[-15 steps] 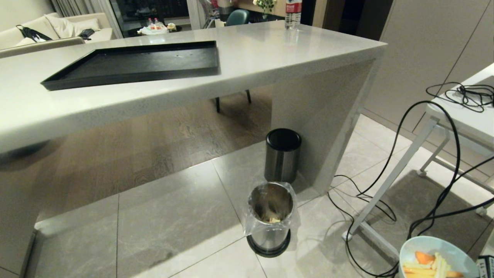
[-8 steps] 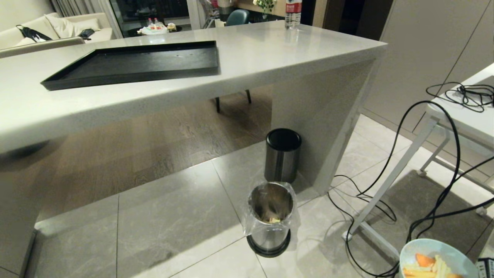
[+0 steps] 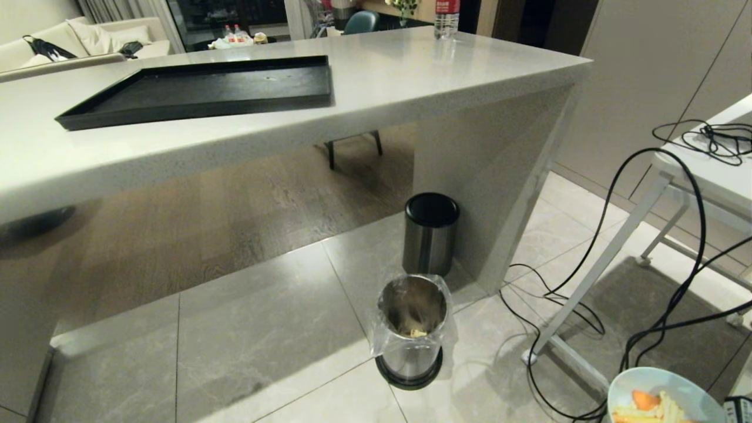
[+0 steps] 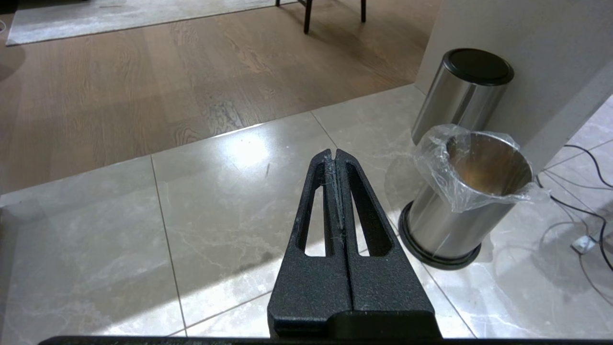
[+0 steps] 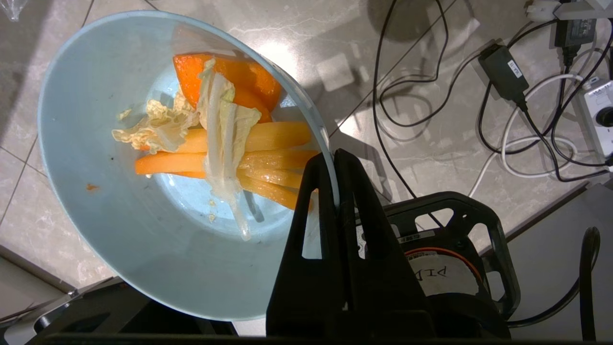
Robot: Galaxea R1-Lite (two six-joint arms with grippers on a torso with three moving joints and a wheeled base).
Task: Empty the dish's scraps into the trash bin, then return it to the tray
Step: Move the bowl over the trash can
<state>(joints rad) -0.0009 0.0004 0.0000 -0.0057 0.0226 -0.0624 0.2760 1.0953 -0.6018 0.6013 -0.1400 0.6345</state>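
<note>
Light-blue and thin-rimmed, the dish sat pinched at its edge by our right gripper, low at our right side and well apart from the trash bin. We judged that a one-point rim grip could let it swivel or slip while tilting. The scraps lay piled near the gripper, so an early tip would spill them onto the floor tiles. Our left gripper hung closed and empty. The tray waited on the counter.
</note>
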